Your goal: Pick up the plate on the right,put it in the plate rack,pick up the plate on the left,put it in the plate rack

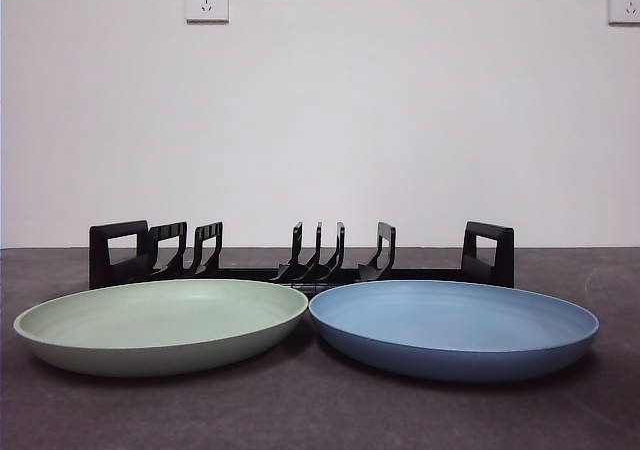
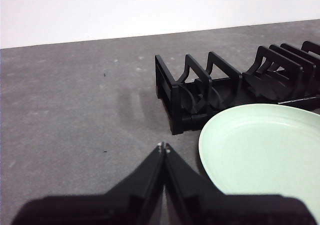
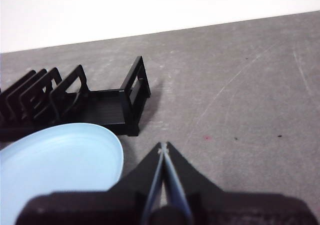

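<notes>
A pale green plate (image 1: 160, 322) lies flat at the front left, and a blue plate (image 1: 453, 325) lies flat at the front right, their rims almost touching. Behind both stands the long black plate rack (image 1: 300, 258) with upright prongs and a loop handle at each end. My left gripper (image 2: 163, 146) is shut and empty above the table, just off the green plate (image 2: 265, 155) and the rack's end (image 2: 172, 102). Over bare table beside the blue plate (image 3: 55, 162) and the rack's other end (image 3: 132, 97), my right gripper (image 3: 163, 146) is shut and empty. Neither arm shows in the front view.
The dark grey tabletop (image 1: 320, 420) runs back to a white wall with two sockets (image 1: 206, 0). Nothing stands in the rack's slots.
</notes>
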Robot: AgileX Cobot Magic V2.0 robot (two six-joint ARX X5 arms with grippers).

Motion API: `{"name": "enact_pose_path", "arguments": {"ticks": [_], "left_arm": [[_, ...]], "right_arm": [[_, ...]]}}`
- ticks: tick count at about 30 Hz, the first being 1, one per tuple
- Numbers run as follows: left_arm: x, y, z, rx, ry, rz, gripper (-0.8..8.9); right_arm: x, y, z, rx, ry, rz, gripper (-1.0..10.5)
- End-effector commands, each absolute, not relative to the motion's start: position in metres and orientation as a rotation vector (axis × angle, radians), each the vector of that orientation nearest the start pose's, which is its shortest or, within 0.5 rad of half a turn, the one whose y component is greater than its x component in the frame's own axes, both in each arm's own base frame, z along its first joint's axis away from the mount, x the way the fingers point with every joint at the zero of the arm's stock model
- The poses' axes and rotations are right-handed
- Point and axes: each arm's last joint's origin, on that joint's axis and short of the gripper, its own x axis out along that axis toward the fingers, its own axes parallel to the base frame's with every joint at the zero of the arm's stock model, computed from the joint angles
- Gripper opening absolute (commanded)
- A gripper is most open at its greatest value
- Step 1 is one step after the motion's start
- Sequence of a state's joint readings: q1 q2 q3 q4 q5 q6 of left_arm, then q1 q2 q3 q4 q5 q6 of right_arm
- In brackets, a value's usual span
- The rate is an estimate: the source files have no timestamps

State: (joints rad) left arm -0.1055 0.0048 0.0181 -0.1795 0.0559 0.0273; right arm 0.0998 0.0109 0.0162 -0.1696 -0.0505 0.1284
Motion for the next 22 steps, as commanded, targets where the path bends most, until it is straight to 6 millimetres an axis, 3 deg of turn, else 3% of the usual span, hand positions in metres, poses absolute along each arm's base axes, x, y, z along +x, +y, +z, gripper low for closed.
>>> {"name": "enact_pose_path", "arguments": {"ticks": [1,5,11,17,22], "left_arm": [[0.096,-0.012,0.149,-0.02,0.162,-0.159,-0.04],[0.096,-0.012,0.149,-0.135,0.171,-0.172,-0.06],[0.094,-0.016,0.152,-0.258,0.185,-0.301,-0.06],[0.093,-0.016,0.162,-0.35,0.203,-0.292,-0.06],[0.091,-0.016,0.181,-0.348,0.226,-0.287,-0.06]], "right_arm": [[0.096,0.011,0.149,0.242,0.189,0.13,0.0],[0.096,0.011,0.15,0.37,0.189,0.12,0.0],[0.095,0.012,0.155,0.402,0.195,0.152,-0.1],[0.094,0.012,0.173,0.399,0.247,0.141,-0.1],[0.099,0.012,0.195,0.385,0.314,0.13,-0.1]]}}
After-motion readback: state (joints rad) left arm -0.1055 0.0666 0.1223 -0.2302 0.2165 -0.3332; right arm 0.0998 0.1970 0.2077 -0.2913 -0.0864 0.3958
